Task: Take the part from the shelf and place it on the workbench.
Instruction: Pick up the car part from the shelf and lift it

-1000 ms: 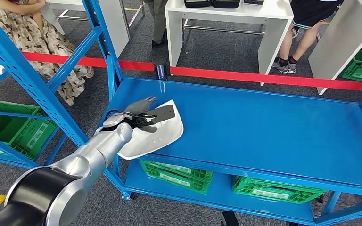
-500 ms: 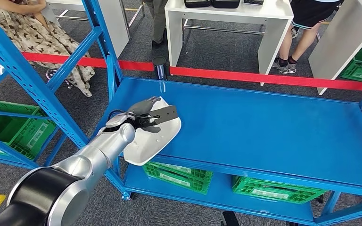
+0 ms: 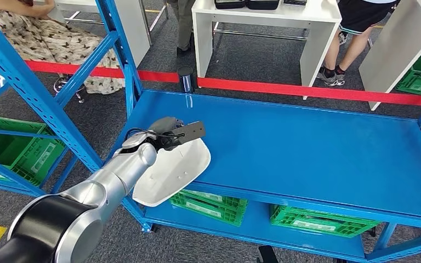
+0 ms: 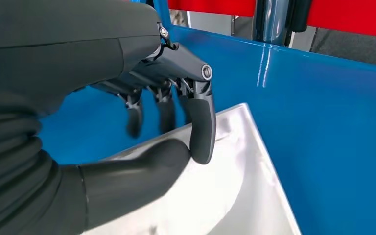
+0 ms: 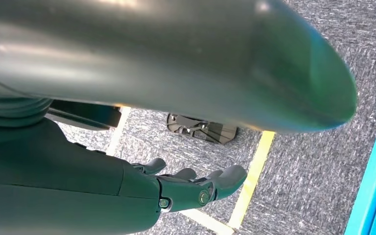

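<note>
Head view: the broad blue metal workbench [image 3: 318, 153] carries the white, flat, shield-shaped plastic part [image 3: 172, 172] at its front-left corner, the part's long axis running from the front-left edge inward, its lower end overhanging that edge. The left hand [image 3: 167, 133] is at the part's inner end, thumb [image 4: 137, 171] and index fingertip both above it. Green slatted plastic crates [image 3: 208, 204] sit on the lower shelf; their contents cannot be made out. The right hand [image 5: 196, 183] hangs over carpet, fingers loosely extended, holding nothing.
</note>
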### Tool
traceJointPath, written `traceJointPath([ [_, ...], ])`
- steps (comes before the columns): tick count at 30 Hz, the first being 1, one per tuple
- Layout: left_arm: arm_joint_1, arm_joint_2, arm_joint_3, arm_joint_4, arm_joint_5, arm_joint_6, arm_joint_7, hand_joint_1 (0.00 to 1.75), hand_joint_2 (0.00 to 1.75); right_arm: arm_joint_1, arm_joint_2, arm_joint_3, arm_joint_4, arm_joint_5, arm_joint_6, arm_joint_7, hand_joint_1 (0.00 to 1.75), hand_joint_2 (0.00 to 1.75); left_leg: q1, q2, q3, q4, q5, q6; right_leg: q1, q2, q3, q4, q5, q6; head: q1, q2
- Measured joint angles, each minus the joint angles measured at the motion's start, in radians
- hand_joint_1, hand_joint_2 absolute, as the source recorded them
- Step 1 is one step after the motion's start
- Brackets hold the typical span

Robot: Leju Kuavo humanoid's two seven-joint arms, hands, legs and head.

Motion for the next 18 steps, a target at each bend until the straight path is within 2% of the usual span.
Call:
traceJointPath([
  [9,0.003,0.001,0.008,0.001,0.002,0.0,0.0,1.75,1.75,0.0,-0.003,0.0,0.0,0.0,0.0,0.0,0.0,0.0,0.0,0.0,0.0,0.0,0.0,0.0,0.0,0.0,0.0,0.0,0.0,0.0,0.0,0.0],
  [13,0.003,0.002,0.009,0.001,0.003,0.0,0.0,0.01,1.75,0.0,-0.005,0.0,0.0,0.001,0.0,0.0,0.0,0.0,0.0,0.0,0.0,0.0,0.0,0.0,0.0,0.0,0.0,0.0,0.0,0.0,0.0,0.0],
  [18,0.003,0.004,0.009,0.001,0.003,0.003,0.004,0.0,1.75,0.0,-0.005,0.0,0.0,0.002,0.001,0.001,0.0,0.0,0.0,0.0,0.0,0.0,0.0,0.0,0.0,0.0,0.0,0.0,0.0,0.0,0.0,0.0],
])
